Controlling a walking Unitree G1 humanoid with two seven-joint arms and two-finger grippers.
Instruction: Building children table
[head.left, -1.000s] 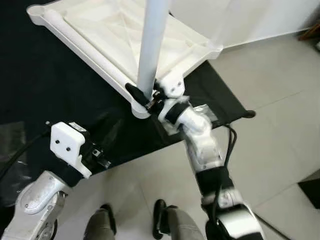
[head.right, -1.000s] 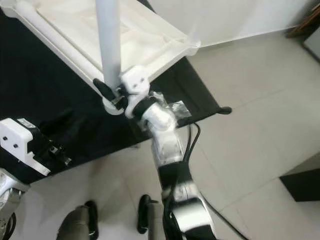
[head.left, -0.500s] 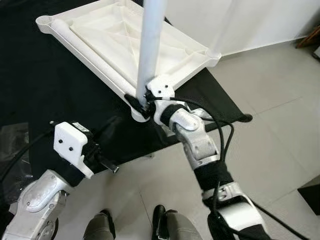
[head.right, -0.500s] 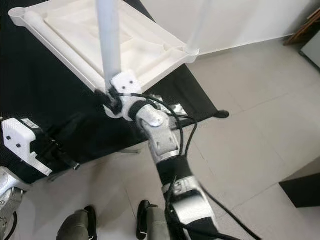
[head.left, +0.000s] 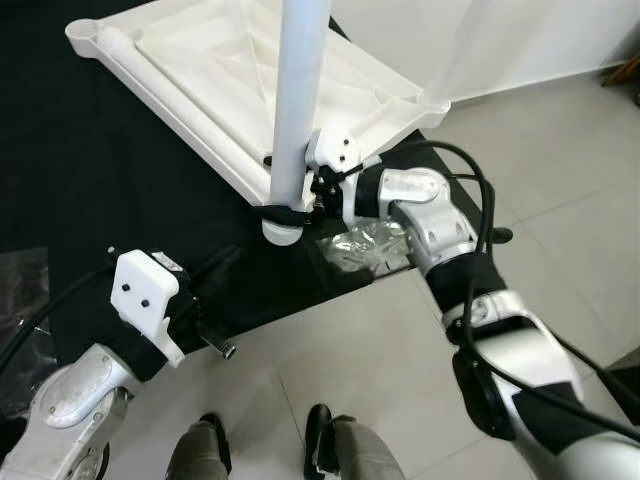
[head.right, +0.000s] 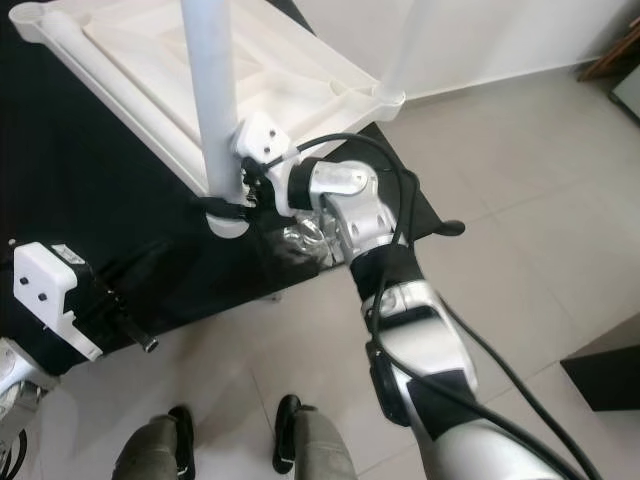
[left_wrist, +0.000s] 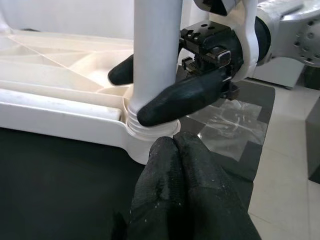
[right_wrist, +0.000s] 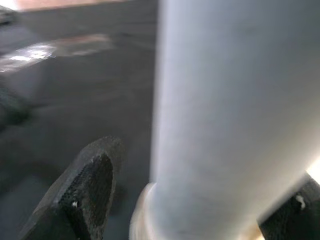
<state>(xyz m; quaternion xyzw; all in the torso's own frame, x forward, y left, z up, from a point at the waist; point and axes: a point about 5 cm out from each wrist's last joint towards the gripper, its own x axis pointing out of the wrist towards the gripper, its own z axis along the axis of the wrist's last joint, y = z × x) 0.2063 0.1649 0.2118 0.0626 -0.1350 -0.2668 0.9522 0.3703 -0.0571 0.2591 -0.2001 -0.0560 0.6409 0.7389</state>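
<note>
While the white plastic table top (head.left: 250, 90) lies upside down on a black cloth (head.left: 90, 200) over a raised table, one pale leg (head.left: 298, 100) stands upright in the corner socket (head.left: 280, 225) nearest to the robot. The right gripper (left_wrist: 150, 95) is at the base of this leg, and its two black fingers (left_wrist: 180, 100) stand open around the tube, one on each side, just above the threaded collar where it enters the socket. The left gripper (left_wrist: 175, 165) waits low over the cloth, near the same corner but not touching it; its fingertips are pressed together and they hold nothing. A crumpled clear plastic bag (head.left: 365, 245) lies on the cloth just beside the socket. A second leg (head.left: 455, 50) seems to stand at the far right corner. I judge that the leg is light, stiff and hollow, with a smooth surface which can slip between the pads when it is turned. For this reason a low hold, close to the socket, looks good to me: the tube leans less and the thread stays straight. The table top is probably also light, so it may turn or slide on the cloth together with the leg; a hold on its thick rim beside the corner would keep it in place.
</note>
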